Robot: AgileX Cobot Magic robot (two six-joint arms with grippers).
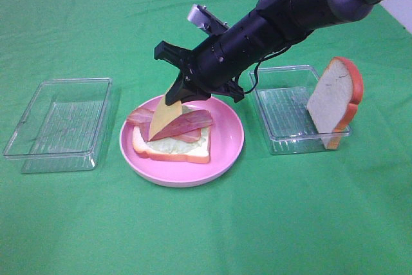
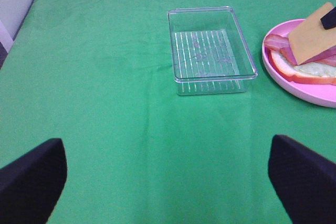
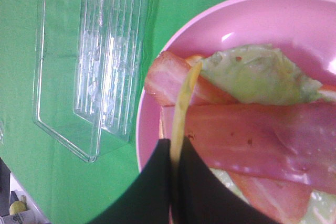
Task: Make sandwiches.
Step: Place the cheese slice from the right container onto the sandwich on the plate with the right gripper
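Pinched edge-on in the right gripper, the yellow cheese square stands tilted with its lower corner touching the bacon strips on the pink plate. Below lie lettuce and the bottom bread slice. Cheese-laying looks to be the step in hand; next it needs lowering flat, then release. The top bread slice waits, leaning in the right tray (the left gripper hangs wide open, idle, near the left tray).
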